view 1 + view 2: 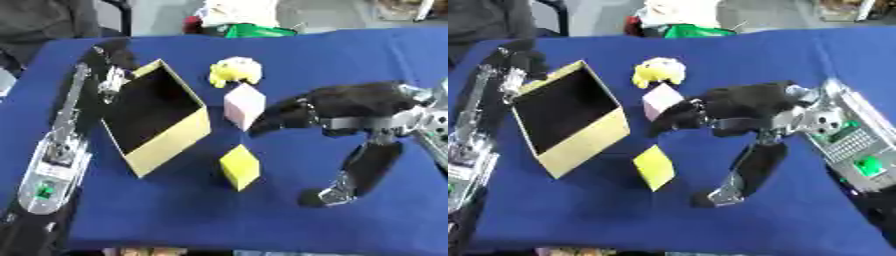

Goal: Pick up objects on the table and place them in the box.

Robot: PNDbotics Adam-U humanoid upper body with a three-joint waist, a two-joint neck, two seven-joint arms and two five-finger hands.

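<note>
A: Left eye view; surface? room?
B: Blue cloth table [289, 65]; clutter, something green [258, 31] past the far edge; open yellow box [162, 117] at left, tilted askew; left hand [112, 55] at its far corner, fingers unclear.
A: Right eye view; targets?
B: Right hand [737, 107] spread, fingers apart, holding nothing; tips just beside the pink cube [661, 102]; yellow block [654, 167] below, corner pointing near; yellow toy [659, 71] beyond.
</note>
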